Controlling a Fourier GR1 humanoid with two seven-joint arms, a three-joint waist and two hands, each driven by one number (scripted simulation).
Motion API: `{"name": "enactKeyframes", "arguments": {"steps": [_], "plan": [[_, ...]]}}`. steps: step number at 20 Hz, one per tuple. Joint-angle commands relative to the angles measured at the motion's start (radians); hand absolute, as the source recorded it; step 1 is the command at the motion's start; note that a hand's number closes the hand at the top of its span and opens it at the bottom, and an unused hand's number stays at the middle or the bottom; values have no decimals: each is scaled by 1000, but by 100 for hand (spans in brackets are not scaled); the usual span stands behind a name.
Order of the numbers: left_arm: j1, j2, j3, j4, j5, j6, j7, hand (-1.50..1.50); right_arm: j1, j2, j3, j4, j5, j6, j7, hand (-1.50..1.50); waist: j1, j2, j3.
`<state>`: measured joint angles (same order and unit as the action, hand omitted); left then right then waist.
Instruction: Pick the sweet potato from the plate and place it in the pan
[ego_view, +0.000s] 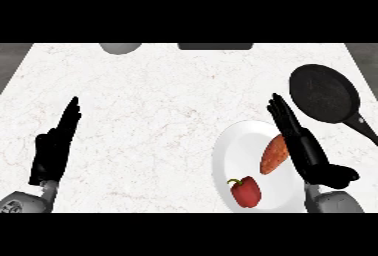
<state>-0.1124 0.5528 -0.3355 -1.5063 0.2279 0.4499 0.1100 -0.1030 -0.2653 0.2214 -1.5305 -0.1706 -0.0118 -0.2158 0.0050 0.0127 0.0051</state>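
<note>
We are looking at the sweet potato (274, 154) lying on the right part of the white plate (235, 150), its long axis running from lower left up toward the upper right, crosswise to the fingers beside it. We are holding our right robot hand (306, 147) just beside its right flank, fingers straight and pressed together, gripping nothing. A red bell pepper (246, 191) is sitting nearer us on the same plate. The black pan (325, 93) is lying beyond the plate, up and to the right. Our left robot hand (53, 147) is held on edge, fingers together, well across the bench (162, 100), so the right one is plainly the nearer.
</note>
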Motion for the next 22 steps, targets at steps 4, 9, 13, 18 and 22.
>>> {"name": "enactKeyframes", "arguments": {"steps": [4, 9, 13, 18, 22], "plan": [[-26, -129, -31, -38, 126, -123, -7, 0, -213, -126, -42, 86, 178, -88, 205, 150, 6, -8, -10], [-32, -191, -62, -72, 222, -194, 36, 0, -257, -328, -7, 177, 558, -254, 249, -150, 1, -7, -14], [16, -182, -38, -30, 261, -273, 5, 0, -256, -190, -6, 216, 632, -439, 134, -150, 4, -9, -6], [30, -201, -43, -36, 242, -278, -15, 0, -287, -260, 188, 131, 770, -141, 488, -150, 6, -16, -10], [-28, -231, -47, -36, 245, -250, 30, 0, -362, -305, 293, 184, 843, 112, 694, -150, 18, -15, -14]]}}
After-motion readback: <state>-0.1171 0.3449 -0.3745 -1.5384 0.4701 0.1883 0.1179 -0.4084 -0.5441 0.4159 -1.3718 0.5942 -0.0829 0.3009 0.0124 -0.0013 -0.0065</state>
